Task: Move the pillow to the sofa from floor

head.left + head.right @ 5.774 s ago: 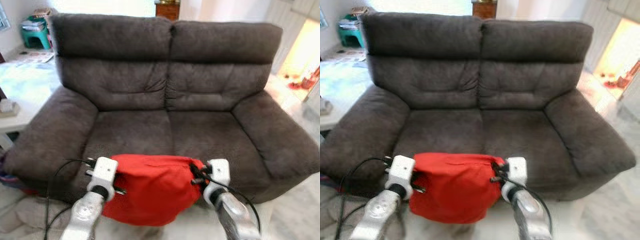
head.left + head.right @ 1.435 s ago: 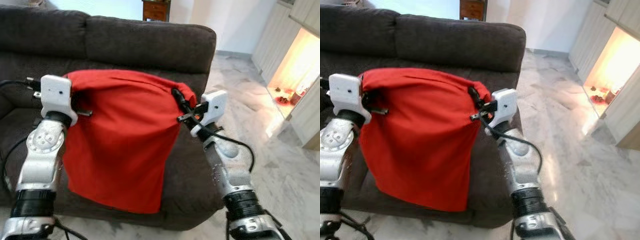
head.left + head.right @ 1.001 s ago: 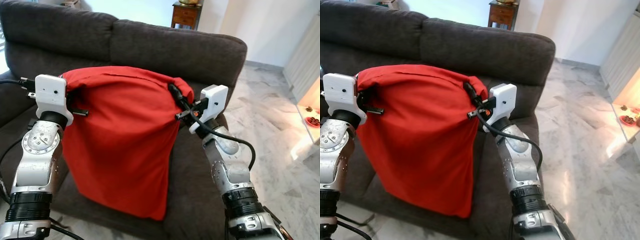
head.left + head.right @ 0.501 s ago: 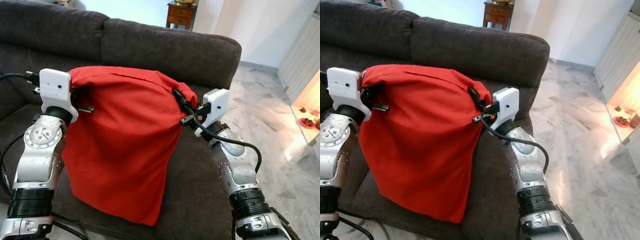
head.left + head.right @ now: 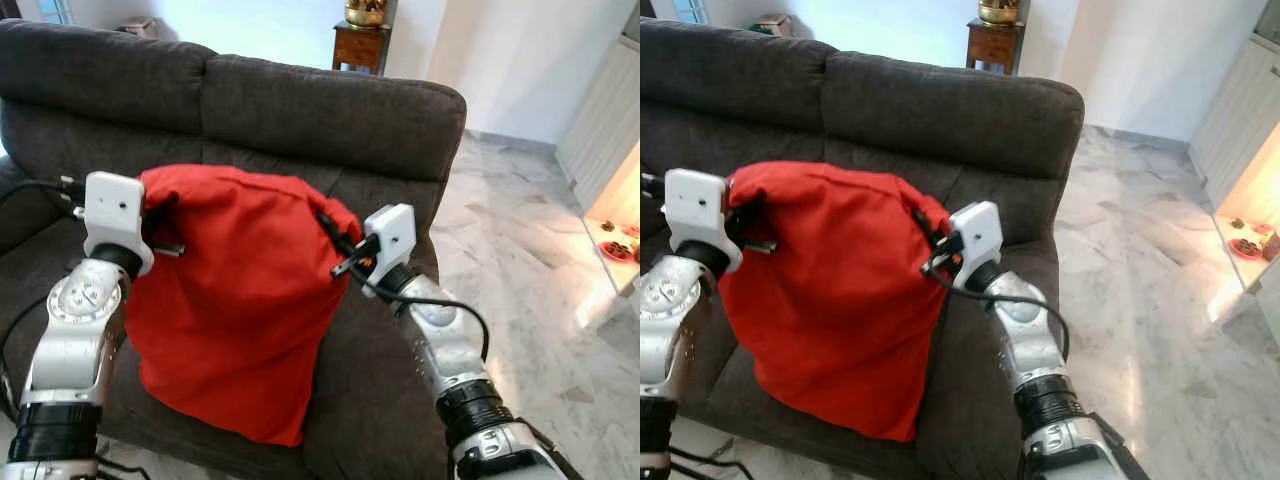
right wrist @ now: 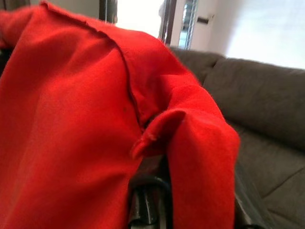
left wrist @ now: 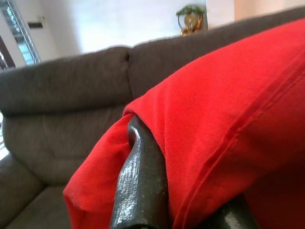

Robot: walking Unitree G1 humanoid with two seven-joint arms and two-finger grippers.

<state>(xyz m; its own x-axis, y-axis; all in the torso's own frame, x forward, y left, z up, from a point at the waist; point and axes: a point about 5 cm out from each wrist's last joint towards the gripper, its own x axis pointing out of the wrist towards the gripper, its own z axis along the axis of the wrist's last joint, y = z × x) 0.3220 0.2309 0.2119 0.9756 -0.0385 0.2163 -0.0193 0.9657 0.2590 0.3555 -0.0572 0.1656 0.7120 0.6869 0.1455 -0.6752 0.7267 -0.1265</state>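
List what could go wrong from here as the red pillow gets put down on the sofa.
1. The red pillow hangs by its top corners, pinched by the left pincer and right pincer; thin fabric holds like these could slip.
2. Its lower end hangs near the front edge of the dark grey sofa; released here, it may slide off to the marble floor.

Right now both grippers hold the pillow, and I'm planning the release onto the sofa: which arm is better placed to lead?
Probably the left. The left gripper pinches the red pillow over the sofa seat, while the right gripper holds its corner nearer the armrest.
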